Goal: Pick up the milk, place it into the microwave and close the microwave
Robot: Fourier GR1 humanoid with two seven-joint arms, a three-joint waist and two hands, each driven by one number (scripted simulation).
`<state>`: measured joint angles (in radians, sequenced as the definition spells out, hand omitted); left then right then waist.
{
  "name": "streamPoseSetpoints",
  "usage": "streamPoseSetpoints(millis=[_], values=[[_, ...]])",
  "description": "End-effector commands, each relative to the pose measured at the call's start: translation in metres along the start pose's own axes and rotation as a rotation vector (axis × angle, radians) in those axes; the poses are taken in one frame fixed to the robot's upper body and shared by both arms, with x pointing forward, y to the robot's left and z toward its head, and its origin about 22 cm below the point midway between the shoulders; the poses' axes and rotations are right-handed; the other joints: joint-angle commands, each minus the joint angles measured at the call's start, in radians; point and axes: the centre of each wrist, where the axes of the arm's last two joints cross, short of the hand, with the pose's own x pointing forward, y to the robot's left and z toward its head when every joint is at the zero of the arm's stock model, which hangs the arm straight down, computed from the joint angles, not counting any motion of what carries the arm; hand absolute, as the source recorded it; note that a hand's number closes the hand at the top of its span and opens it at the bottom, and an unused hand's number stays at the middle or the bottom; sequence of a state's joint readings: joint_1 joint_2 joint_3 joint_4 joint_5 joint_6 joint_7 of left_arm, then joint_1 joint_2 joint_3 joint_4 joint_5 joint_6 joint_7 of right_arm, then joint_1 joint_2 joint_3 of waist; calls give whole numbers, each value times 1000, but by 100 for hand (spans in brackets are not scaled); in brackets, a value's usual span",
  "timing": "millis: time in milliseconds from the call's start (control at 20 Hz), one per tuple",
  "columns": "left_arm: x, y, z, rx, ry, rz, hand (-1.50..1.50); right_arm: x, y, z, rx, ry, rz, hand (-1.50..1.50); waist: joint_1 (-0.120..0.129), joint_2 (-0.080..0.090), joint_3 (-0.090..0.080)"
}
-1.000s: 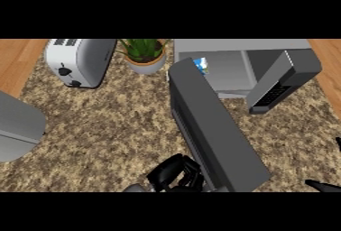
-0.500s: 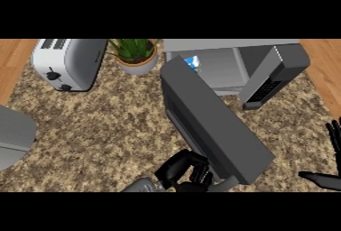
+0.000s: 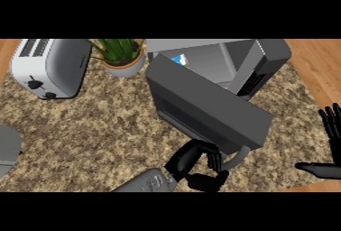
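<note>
The microwave [image 3: 260,58] stands at the back right with its dark door [image 3: 206,108] swung partway across the opening. Behind the door's top edge a small blue and white piece of the milk [image 3: 177,59] shows inside the cavity; the rest of it is hidden. My left hand [image 3: 193,164] is at the door's near lower corner, its fingers curled beside the grey door handle [image 3: 238,158]. My right hand [image 3: 328,144] rests open at the right edge, fingers up, apart from everything.
A white toaster [image 3: 50,67] lies at the back left. A potted plant [image 3: 121,56] stands just left of the microwave. A grey object [image 3: 6,149] shows at the left edge. Wooden floor borders the speckled counter [image 3: 93,131].
The door has swung further toward the microwave's opening, my left hand following behind it. The view has shifted, and my right hand now shows more fully at the right edge.
</note>
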<state>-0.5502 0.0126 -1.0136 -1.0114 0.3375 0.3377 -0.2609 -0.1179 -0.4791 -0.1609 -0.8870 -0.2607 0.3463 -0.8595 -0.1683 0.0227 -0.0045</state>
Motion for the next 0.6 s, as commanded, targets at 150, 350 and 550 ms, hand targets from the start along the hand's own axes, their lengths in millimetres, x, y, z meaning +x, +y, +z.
streamPoseSetpoints(millis=[150,350,550], values=[[30,20,-35,90,-78,-21,150,16,1,-24,138,-73,-88,-150,-62,13,0],[46,28,-50,131,-136,-54,150,21,12,-41,173,-79,-84,-150,-97,24,1],[62,38,-65,174,-144,-71,150,28,13,-53,181,-109,-93,-150,-131,31,5]])
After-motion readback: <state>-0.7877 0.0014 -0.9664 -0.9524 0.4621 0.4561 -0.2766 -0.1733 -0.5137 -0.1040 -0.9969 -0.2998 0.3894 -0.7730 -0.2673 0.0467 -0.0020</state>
